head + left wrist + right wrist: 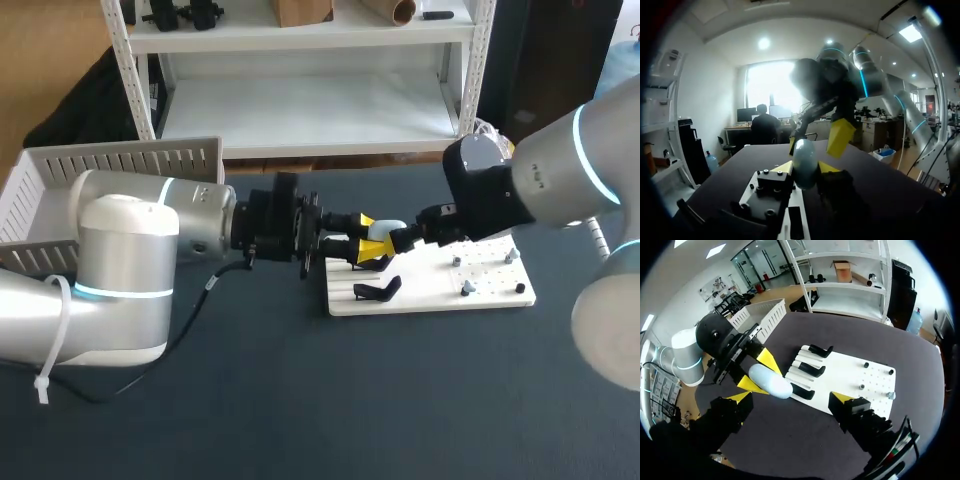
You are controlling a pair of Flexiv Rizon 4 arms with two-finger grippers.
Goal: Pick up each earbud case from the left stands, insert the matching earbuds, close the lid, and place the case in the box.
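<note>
A pale blue earbud case (386, 230) with its lid closed hangs above the left end of the white board (500, 298). My left gripper (368, 238) is shut on it. In the left wrist view the case (805, 155) stands upright between the two yellow tips of the left gripper (806, 169). My right gripper (790, 397) is open wide and faces the case (770, 381) from the other side; the case lies between its spread fingers and touches neither. Black stands (810, 369) sit on the board's left part.
A white slatted basket (110, 165) stands at the table's back left, behind my left arm. Several small grey pegs (466, 288) stick up from the right part of the board. The dark table (300, 400) stretches out in front of the board.
</note>
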